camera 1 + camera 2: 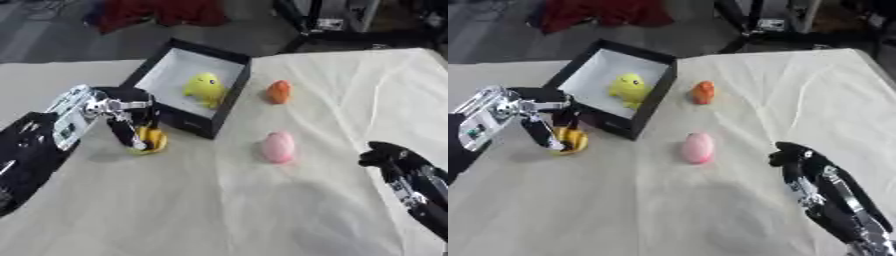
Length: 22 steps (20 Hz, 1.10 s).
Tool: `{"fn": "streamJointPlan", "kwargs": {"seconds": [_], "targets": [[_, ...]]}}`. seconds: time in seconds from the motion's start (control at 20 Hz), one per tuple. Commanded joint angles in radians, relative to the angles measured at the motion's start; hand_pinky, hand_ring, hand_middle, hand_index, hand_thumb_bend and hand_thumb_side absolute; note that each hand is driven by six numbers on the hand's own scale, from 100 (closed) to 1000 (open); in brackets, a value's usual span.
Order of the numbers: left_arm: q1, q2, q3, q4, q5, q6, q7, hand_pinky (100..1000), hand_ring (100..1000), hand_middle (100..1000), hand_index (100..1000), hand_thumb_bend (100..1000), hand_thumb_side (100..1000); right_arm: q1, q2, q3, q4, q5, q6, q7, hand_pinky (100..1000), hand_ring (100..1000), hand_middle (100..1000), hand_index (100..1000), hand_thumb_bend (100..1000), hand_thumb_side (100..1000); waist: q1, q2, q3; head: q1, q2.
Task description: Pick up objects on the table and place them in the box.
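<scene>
A yellow, banana-like object [150, 140] is seen on the cream cloth-covered table [219, 210], just beside the near-left wall of the black box [229, 95], whose inside is white. It is small, rounded and bright yellow, and is partly hidden by the fingers around it. The left hand [127, 117] is lowered over it from the left, with its dark fingers [131, 137] curled down around the object and touching it; whether the object is lifted off the cloth cannot be told. Inside the box, a yellow soft toy [206, 89] is lying against the white floor, towards the right wall. To the right of the box, an orange object [279, 92] is resting on the cloth, well apart from a pink egg-shaped object [278, 147] that lies nearer, towards the table's middle. The right hand [791, 154] is shown at the near right, held above the cloth with its fingers open and nothing held; it is touching none of the objects.
</scene>
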Motion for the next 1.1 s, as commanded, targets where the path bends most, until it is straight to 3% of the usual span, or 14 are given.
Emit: {"fn": "streamJointPlan", "kwargs": {"seconds": [0.05, 0.75, 1.1], "targets": [[-0.029, 0.044, 0.03, -0.04, 0.008, 0.012, -0.002, 528, 397, 381, 536, 374, 152, -0.01, -0.011, -0.001, -0.011, -0.007, 0.004, -0.003, 865, 746, 706, 863, 100, 718, 0.006, -0.025, 0.002, -0.003, -0.002], [-0.118, 0.137, 0.098, -0.214, -0.017, 0.056, -0.015, 566, 410, 393, 543, 372, 180, -0.005, -0.017, -0.001, -0.012, -0.006, 0.005, -0.004, 865, 746, 706, 863, 100, 716, 0.008, -0.032, 0.005, -0.009, -0.002], [-0.252, 0.071, 0.079, -0.147, -0.117, 0.024, -0.019, 579, 430, 412, 549, 366, 189, -0.002, -0.018, 0.002, -0.01, -0.007, 0.005, -0.002, 864, 746, 706, 863, 100, 719, 0.008, -0.036, 0.001, -0.006, -0.002]]}}
